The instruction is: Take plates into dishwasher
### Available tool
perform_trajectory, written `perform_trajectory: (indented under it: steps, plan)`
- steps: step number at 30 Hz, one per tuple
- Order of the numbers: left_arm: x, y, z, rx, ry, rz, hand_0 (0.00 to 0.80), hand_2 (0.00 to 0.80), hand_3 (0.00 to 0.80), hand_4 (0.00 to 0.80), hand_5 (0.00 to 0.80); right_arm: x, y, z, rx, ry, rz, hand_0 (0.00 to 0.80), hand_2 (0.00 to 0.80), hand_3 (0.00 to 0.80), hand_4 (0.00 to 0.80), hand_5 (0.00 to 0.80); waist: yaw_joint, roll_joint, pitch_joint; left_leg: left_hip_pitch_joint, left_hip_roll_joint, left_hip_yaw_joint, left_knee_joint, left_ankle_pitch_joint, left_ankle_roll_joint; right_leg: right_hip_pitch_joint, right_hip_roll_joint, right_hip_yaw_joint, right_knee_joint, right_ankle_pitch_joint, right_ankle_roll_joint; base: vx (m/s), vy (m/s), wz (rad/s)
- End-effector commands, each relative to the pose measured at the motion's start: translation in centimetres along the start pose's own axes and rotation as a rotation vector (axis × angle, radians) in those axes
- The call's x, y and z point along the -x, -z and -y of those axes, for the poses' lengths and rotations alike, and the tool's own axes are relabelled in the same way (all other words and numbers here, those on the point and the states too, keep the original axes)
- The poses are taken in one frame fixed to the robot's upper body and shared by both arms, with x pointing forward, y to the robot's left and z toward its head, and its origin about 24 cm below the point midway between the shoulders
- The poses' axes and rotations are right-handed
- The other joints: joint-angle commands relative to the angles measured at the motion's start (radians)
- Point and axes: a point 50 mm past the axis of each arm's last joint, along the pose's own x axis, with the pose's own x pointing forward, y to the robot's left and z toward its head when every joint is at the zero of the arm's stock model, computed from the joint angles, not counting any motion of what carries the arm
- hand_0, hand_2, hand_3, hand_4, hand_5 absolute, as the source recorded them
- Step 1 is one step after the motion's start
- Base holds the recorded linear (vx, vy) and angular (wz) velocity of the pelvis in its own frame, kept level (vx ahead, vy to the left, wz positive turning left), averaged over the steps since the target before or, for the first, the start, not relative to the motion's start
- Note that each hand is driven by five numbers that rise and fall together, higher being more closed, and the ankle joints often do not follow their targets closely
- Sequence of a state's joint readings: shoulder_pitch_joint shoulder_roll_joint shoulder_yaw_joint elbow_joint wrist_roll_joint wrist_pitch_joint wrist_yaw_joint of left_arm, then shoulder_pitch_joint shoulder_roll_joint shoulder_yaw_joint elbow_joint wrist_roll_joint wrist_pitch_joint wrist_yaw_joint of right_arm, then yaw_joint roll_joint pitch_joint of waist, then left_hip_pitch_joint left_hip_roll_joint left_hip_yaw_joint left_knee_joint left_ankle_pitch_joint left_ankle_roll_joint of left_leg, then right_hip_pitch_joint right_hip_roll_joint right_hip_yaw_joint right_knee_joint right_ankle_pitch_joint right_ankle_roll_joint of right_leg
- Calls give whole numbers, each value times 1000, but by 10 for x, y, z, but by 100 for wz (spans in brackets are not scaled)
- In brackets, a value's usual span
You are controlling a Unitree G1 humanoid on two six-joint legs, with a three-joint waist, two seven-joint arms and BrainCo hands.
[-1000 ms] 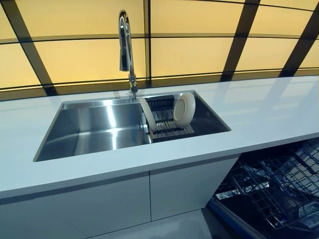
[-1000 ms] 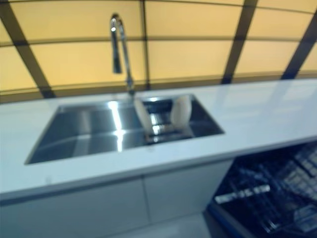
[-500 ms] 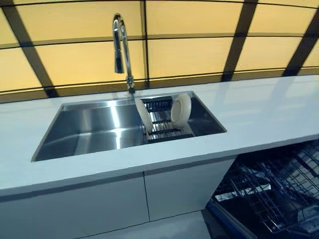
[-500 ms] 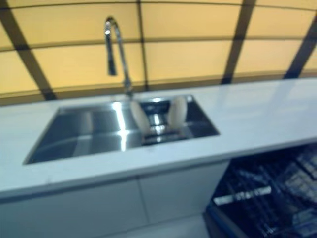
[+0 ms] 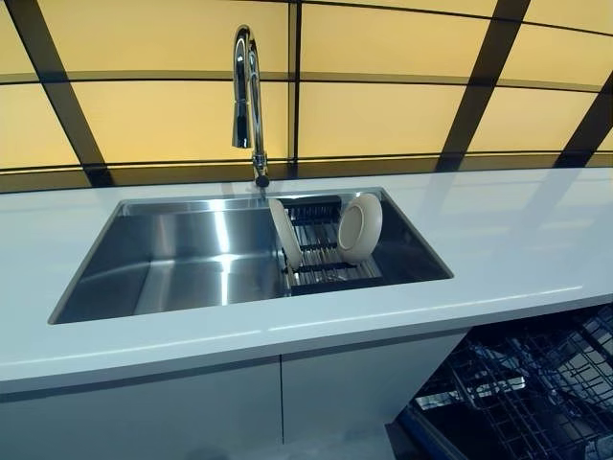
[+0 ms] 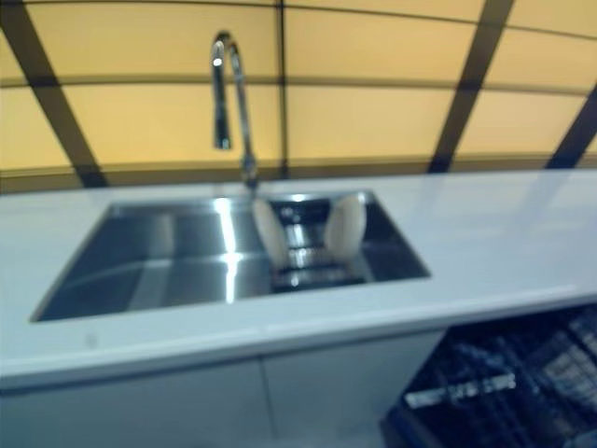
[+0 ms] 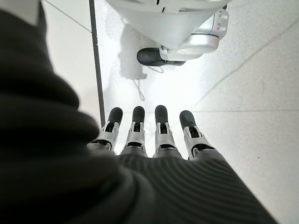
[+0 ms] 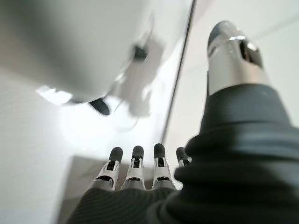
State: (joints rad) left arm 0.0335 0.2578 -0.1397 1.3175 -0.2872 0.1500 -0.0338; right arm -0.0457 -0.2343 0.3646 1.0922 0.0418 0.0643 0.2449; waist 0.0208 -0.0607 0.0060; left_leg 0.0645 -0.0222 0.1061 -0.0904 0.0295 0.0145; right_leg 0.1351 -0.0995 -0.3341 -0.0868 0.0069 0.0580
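Two cream plates stand on edge in a dark wire rack (image 5: 321,257) at the right end of the steel sink (image 5: 124,273): one (image 5: 359,228) faces me, the other (image 5: 284,231) is seen edge-on. The open dishwasher's wire basket (image 5: 522,388) shows at the lower right, below the counter. My left hand (image 7: 149,133) shows only in the left wrist view, fingers straight, pointing at the floor and empty. My right hand (image 8: 145,168) shows only in the right wrist view, fingers straight and empty, also over the floor.
A tall chrome tap (image 5: 246,101) stands behind the sink. The white counter (image 5: 508,225) runs left to right, with white cabinet doors (image 5: 192,412) beneath it. A yellow panelled wall with dark bars is at the back.
The whole picture has shifted, so the camera has moved; the sink and plates now sit slightly lower and further right. The plates and rack have not moved.
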Motion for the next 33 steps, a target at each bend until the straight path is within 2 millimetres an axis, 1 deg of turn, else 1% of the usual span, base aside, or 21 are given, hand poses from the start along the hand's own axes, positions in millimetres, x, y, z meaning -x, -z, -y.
perform_trajectory:
  steps: [1, 3, 4, 6, 8, 9, 10, 11, 13, 14, 16, 17, 18, 19, 23, 25, 27, 28, 29, 30, 33]
  plan:
    - [1, -14, -7, -88, -25, 13, 0, 0, 0, 0, 0, 15, -49, 31, 121, -119, 128, 0, 0, 0, 0, 0, 47, -12, 18, 16, 33, 67, 3, -73, -17, -11, 2, -9, 0, -13, 38, 14, -75, 2]
    - [2, -13, -14, -84, -38, 17, 0, 0, 0, 0, 0, 28, -68, 40, 173, -192, 210, 0, 0, 0, 0, 0, 45, -22, 18, 14, 37, 72, 3, -74, -18, -12, 4, -10, 0, -14, 38, 13, -41, 1]
    - [2, -13, -15, -84, -39, 17, 0, 0, 0, 0, 0, 30, -69, 40, 177, -197, 214, 0, 0, 0, 0, 0, 45, -22, 18, 14, 38, 73, 3, -74, -19, -12, 4, -10, 0, -14, 38, 11, -33, 2]
    - [4, -12, -28, -63, -56, 19, 0, 0, 0, 0, 0, 56, -93, 48, 259, -337, 315, 0, 0, 0, 0, 0, 37, -32, 17, 11, 43, 81, 3, -74, -23, -16, 6, -10, 0, -11, 39, 7, -30, 3]
    - [4, -12, -33, -53, -62, 19, 0, 0, 0, 0, 0, 70, -103, 51, 280, -419, 353, 0, 0, 0, 0, 0, 33, -36, 17, 11, 45, 85, 3, -74, -25, -18, 7, -10, 0, -11, 39, 0, 0, 0]
    - [5, -10, -38, -45, -67, 16, 0, 0, 0, 0, 0, 86, -113, 54, 297, -494, 394, 0, 0, 0, 0, 0, 28, -39, 15, 11, 46, 89, 3, -75, -28, -17, 8, -11, 0, -13, 39, 0, 0, 0]
    - [5, -8, -41, -40, -69, 12, 0, 0, 0, 0, 0, 97, -121, 57, 310, -545, 425, 0, 0, 0, 0, 0, 24, -41, 13, 14, 48, 92, 3, -77, -31, -16, 9, -12, 0, -15, 39, 0, 0, 0]
    - [6, -7, -42, -38, -70, 10, 0, 0, 0, 0, 0, 101, -124, 57, 321, -574, 435, 0, 0, 0, 0, 0, 23, -41, 12, 15, 48, 93, 3, -78, -31, -15, 9, -12, 0, -16, 39, 0, 0, 0]
    - [6, -2, -45, -30, -78, 2, 0, 0, 0, 0, 0, 121, -137, 58, 384, -710, 459, 0, 0, 0, 0, 0, 21, -45, 6, 17, 49, 97, 3, -80, -35, -13, 10, -13, 0, -19, 40, 0, 0, 0]
    - [6, 0, -47, -30, -81, -1, 0, 0, 0, 0, 0, 129, -142, 59, 400, -748, 479, 0, 0, 0, 0, 0, 21, -47, 4, 17, 50, 98, 3, -80, -38, -13, 10, -14, 0, -19, 40, 0, 0, 0]
    - [7, 2, -49, -32, -83, -5, 0, 0, 0, 0, 0, 143, -156, 61, 415, -795, 534, 0, 0, 0, 0, 0, 22, -48, 1, 17, 51, 96, 3, -79, -40, -11, 11, -15, 0, -20, 39, 0, 0, 0]
    - [7, 2, -49, -33, -83, -6, 0, 0, 0, 0, 0, 145, -159, 61, 418, -805, 550, 0, 0, 0, 0, 0, 23, -47, 1, 18, 51, 96, 3, -79, -40, -11, 11, -15, 0, -21, 38, 0, 0, 0]
    - [6, 3, -49, -35, -82, -6, 0, 0, 0, 0, 0, 151, -167, 61, 422, -828, 582, 0, 0, 0, 0, 0, 24, -48, 0, 18, 51, 95, 3, -79, -41, -10, 11, -16, 0, -22, 38, 0, 0, 0]
    - [6, 6, -49, -39, -82, -6, 0, 0, 0, 0, 0, 164, -181, 60, 427, -876, 649, 0, 0, 0, 0, 0, 28, -48, -2, 18, 52, 93, 3, -80, -42, -9, 12, -17, 0, -24, 38, 0, 0, 0]
    - [6, 11, -48, -45, -77, -7, 0, 0, 0, 0, 0, 193, -212, 51, 409, -972, 836, 0, 0, 0, 0, 0, 31, -46, -7, 17, 53, 90, 3, -79, -46, -7, 14, -14, 0, -27, 37, 0, 0, 0]
    - [6, 12, -47, -49, -75, -7, 0, 0, 0, 0, 0, 202, -221, 48, 394, -999, 904, 0, 0, 0, 0, 0, 33, -44, -9, 16, 54, 88, 3, -79, -47, -7, 14, -13, 0, -28, 37, 0, 0, 0]
    - [6, 13, -45, -59, -71, -9, 0, 0, 0, 0, 0, 218, -239, 45, 325, -1030, 1032, 0, 0, 0, 0, 0, 37, -40, -11, 17, 54, 84, 3, -81, -47, -5, 15, -12, 0, -30, 37, 0, 0, 0]
    - [5, 14, -45, -63, -70, -11, 0, 0, 0, 0, 0, 222, -245, 47, 292, -1022, 1070, 0, 0, 0, 0, 0, 38, -38, -11, 19, 54, 83, 3, -82, -46, -3, 14, -11, 0, -31, 37, 0, 0, 0]
    - [5, 14, -45, -63, -70, -11, 0, 0, 0, 0, 0, 223, -245, 47, 289, -1020, 1076, 0, 0, 0, 0, 0, 38, -38, -11, 19, 53, 83, 3, -82, -46, -3, 14, -11, 0, -31, 37, 0, 0, 0]
    - [5, 14, -43, -70, -69, -13, 0, 0, 0, 0, 0, 228, -253, 54, 240, -994, 1125, 0, 0, 0, 0, 0, 39, -36, -13, 20, 53, 83, 3, -84, -45, -2, 14, -9, 0, -32, 38, 0, 0, 0]
    - [5, 15, -40, -80, -66, -12, 0, 0, 0, 0, 0, 243, -267, 70, 182, -963, 1219, 0, 0, 0, 0, 0, 43, -36, -18, 22, 53, 80, 3, -87, -45, 0, 13, -10, 0, -34, 40, 0, 0, 0]
